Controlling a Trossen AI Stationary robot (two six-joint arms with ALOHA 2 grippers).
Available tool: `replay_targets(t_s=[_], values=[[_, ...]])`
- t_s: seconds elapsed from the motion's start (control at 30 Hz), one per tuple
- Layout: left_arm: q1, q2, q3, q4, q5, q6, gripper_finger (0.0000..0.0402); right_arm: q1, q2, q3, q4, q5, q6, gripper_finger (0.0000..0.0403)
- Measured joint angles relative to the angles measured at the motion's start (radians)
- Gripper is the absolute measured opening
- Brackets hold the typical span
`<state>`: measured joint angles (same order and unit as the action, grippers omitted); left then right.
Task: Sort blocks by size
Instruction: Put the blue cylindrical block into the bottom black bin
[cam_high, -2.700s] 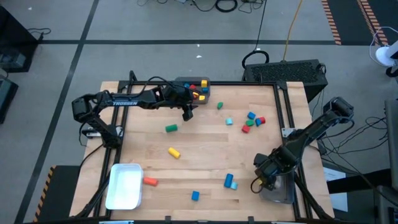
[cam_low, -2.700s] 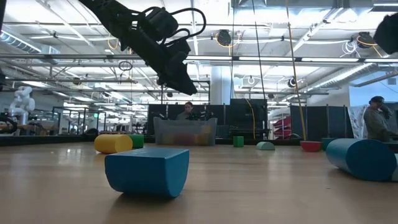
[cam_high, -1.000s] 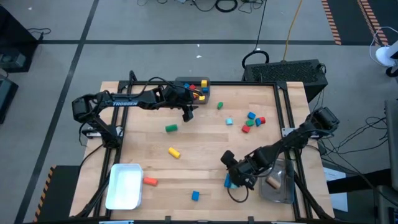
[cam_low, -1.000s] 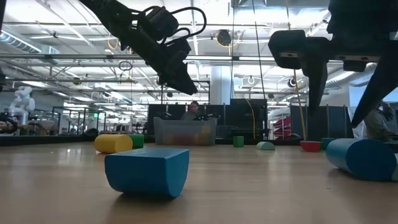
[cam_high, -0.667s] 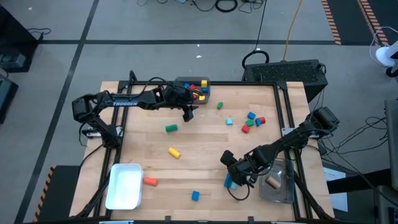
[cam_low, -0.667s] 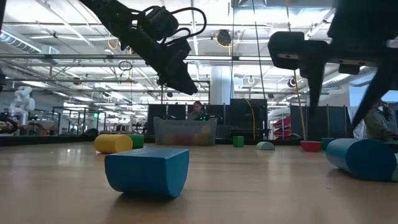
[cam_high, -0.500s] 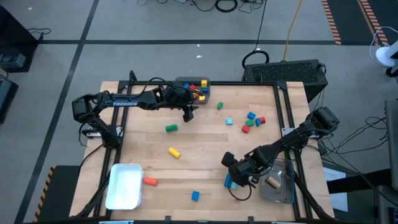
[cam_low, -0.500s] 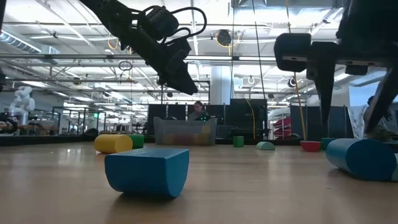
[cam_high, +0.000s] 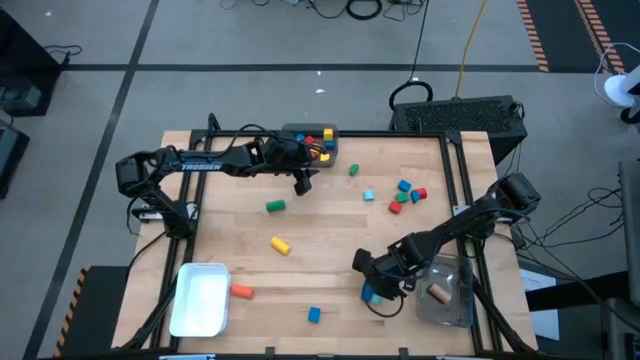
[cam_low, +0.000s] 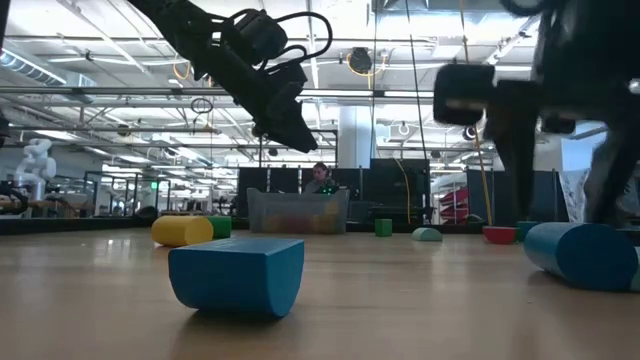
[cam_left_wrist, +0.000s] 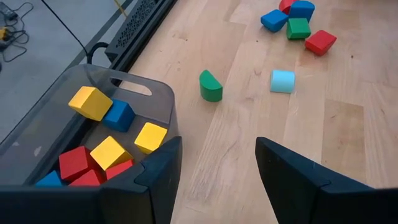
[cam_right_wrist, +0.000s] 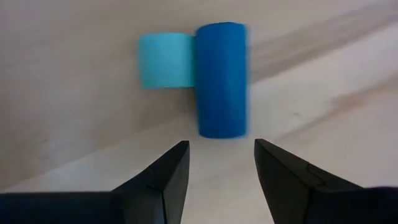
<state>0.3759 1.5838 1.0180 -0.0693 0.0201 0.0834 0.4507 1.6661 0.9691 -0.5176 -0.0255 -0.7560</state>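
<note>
Worktop (cam_high: 330, 235) carries scattered blocks. Bin at far edge (cam_high: 310, 138) holds several blocks; left gripper (cam_high: 302, 186) hovers just in front of it, fingers apart. Block cluster (cam_high: 406, 194) right of centre, far half. Two lone blocks (cam_high: 277, 225) left of centre. Tray (cam_high: 200, 298) at near left corner, one block (cam_high: 241, 292) touching its right side. Clear bin (cam_high: 445, 295) at near right edge, one piece inside. Right gripper (cam_high: 378, 291) above pair of touching blocks (cam_right_wrist: 199, 68) just left of clear bin, fingers apart.

**Non-task items on and around the table**

A wooden table (cam_high: 330, 240) carries a white bin (cam_high: 200, 298) at its near left corner, a grey bin (cam_high: 322, 140) at the far edge and a clear bin (cam_high: 445, 300) at the near right. A person (cam_low: 320, 180) sits beyond the table.
</note>
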Motion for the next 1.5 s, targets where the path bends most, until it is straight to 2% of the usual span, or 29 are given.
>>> replay_targets(t_s=[0.2, 0.47, 0.8, 1.03, 1.27, 1.5], values=[[0.0, 0.0, 0.0, -0.001, -0.003, 0.0, 0.0207, 0.0, 0.064, -0.001, 0.029, -0.006, -0.042, 0.0167], [0.0, 0.0, 0.0, 0.0, -0.003, 0.0, 0.0207, 0.001, 0.077, 0.003, 0.084, -0.012, -0.017, 0.0167], [0.0, 0.0, 0.0, 0.0, -0.003, 0.0, 0.0207, -0.014, 0.077, 0.082, 0.082, -0.129, 0.348, 0.0167], [-0.015, 0.0, 0.0, 0.0, -0.003, -0.001, 0.0207, -0.027, 0.077, 0.088, 0.097, -0.133, 0.643, 0.0167], [-0.018, 0.0, 0.0, -0.001, -0.003, -0.001, 0.0207, -0.004, 0.133, 0.089, 0.224, -0.151, 0.791, 0.0167], [-0.032, 0.0, 0.0, -0.007, -0.003, -0.002, 0.0207, 0.022, 0.186, 0.089, 0.215, -0.13, 0.843, 0.0167]])
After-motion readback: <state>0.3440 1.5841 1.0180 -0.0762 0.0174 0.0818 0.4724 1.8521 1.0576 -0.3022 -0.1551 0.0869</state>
